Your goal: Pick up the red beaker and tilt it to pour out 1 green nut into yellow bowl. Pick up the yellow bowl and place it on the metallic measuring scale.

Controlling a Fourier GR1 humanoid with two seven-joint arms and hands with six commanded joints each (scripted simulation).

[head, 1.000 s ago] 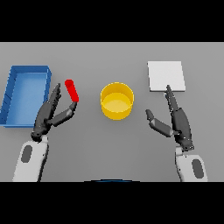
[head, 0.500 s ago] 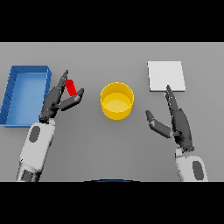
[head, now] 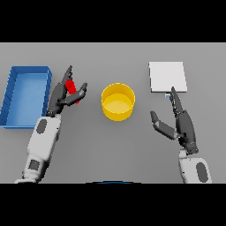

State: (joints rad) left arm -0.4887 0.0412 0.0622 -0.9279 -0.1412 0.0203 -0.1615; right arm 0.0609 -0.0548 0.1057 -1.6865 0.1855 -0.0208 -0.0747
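Your left hand (head: pixel 62 95) is open around the red beaker (head: pixel 71 88); blue tray (head: pixel 13 90) on its left, yellow bowl (head: pixel 118 101) on its right. Your right hand (head: pixel 183 123) stays open just below the scale (head: pixel 167 76), over the grey worktop (head: pixel 110 150).

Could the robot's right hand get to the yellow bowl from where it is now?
Probably yes. The right hand sits open just right of the yellow bowl, with only bare table between them.

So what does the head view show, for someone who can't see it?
The left hand is open around a red beaker beside a yellow bowl. The right hand waits open below a pale square scale, and a blue tray sits far left.
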